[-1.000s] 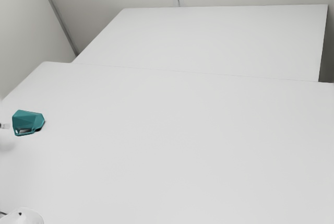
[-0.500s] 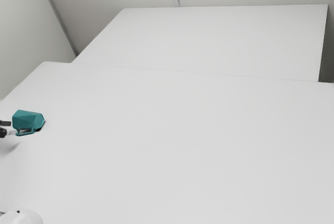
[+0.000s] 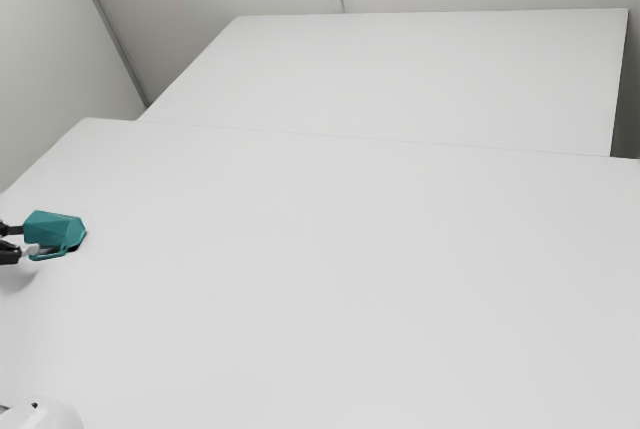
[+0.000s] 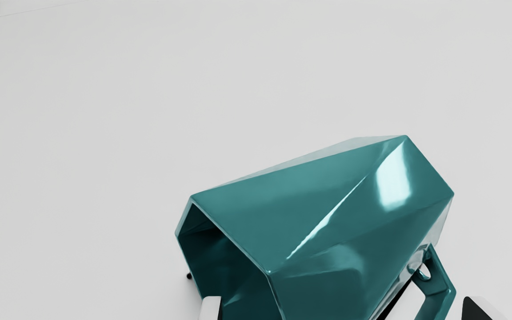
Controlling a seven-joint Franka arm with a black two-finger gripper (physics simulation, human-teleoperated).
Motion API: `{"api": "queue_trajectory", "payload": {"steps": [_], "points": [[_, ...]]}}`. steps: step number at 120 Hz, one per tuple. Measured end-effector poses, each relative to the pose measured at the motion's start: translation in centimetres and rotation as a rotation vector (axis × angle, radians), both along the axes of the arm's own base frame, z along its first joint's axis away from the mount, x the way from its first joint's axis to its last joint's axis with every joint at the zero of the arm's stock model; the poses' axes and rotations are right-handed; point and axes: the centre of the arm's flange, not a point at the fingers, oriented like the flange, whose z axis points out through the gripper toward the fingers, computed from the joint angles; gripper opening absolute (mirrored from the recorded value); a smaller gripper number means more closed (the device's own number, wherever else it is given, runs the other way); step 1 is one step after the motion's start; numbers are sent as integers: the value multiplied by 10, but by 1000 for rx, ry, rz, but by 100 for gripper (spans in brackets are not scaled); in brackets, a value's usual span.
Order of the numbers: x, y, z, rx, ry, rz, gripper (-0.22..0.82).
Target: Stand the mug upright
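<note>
Wrist view: faceted teal mug (image 4: 318, 213) on its side; jaws spread open near mouth (image 4: 234, 280) and handle (image 4: 442, 284).

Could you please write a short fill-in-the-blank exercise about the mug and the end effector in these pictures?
1. Instead of standing upright, the mug lies on its ____ on the table.
2. The end effector is not shut but ____.
3. Of the exterior view's left and right edges, the mug is nearer the ____ one.
4. The loop for holding the mug is called its ____.

Missing words: side; open; left; handle.
</note>
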Motion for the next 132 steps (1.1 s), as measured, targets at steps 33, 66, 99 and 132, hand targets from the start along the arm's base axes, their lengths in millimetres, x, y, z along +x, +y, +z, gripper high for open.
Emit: {"api": "queue_trajectory", "payload": {"steps": [33,66,99,132], "points": [[2,-7,-16,-17,-45,-9,59],[18,-20,-14,-30,-97,-42,59],[24,-31,-20,-62,-131,-57,34],[44,-41,-3,-55,-174,-97,4]]}}
